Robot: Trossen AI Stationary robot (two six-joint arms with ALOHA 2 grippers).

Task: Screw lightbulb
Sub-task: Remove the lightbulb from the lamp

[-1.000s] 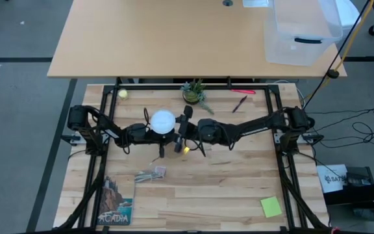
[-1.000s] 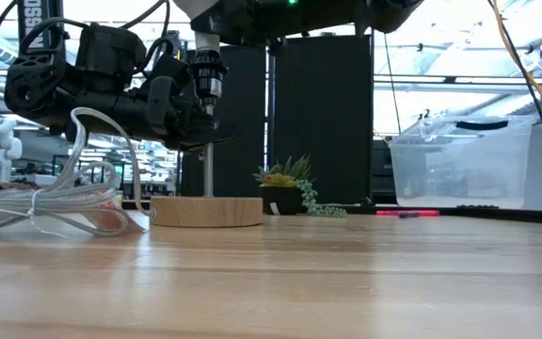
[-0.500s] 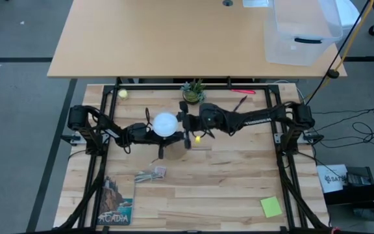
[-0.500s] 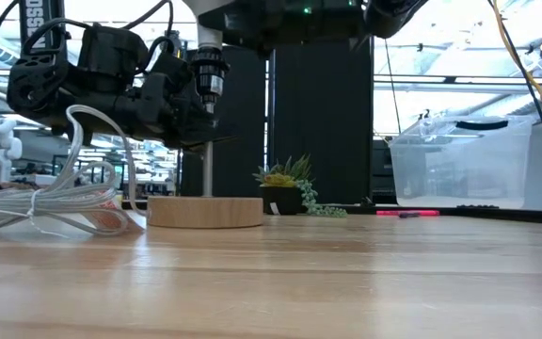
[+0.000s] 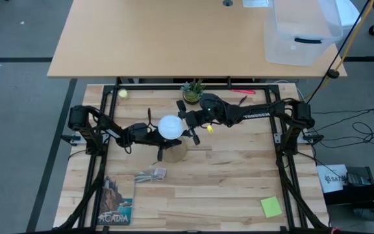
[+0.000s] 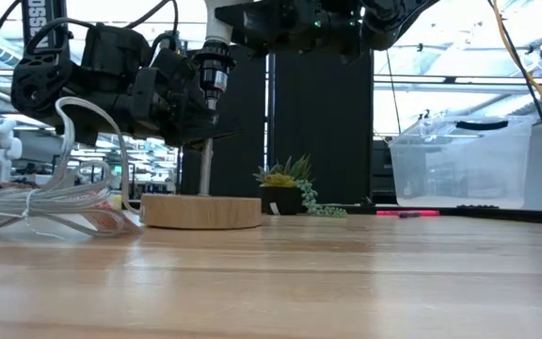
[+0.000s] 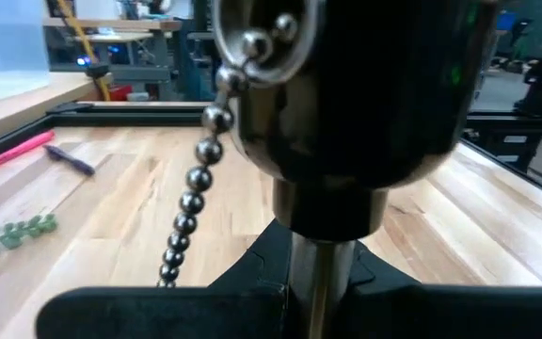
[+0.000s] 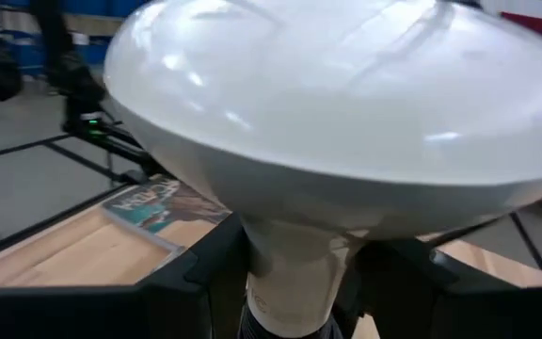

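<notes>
Wooden planks make up the tabletop (image 5: 226, 188), framed by a black rail, with a second, paler table (image 5: 174, 39) beyond its far edge carrying a clear plastic bin (image 5: 300, 32). Both dark arms reach in from the sides and meet near the middle. The round wooden stand (image 6: 201, 211) sits there, its thin metal post rising to a black socket (image 7: 346, 85) with a bead chain (image 7: 188, 202) hanging beside it.

The left pincer (image 5: 156, 135) comes in from the left and is closed on the stand's post just below the socket, its fingers (image 7: 167, 306) pressed to either side of the rod. The right pincer (image 5: 188, 125) reaches in from the right and is closed partway around the lightbulb (image 5: 169, 127), gripping the pale cone beneath the globe, as the right wrist view shows. The lightbulb stands upright over the socket, above the stand; whether its base is in the threads cannot be told.

Smaller things lie around: a booklet (image 5: 116, 201) at the near left, a potted plant (image 5: 192, 91) at the far edge, a green sticky note (image 5: 271, 207) near right, a pink pen (image 5: 243, 91) and a coiled bundle of pale cable.
</notes>
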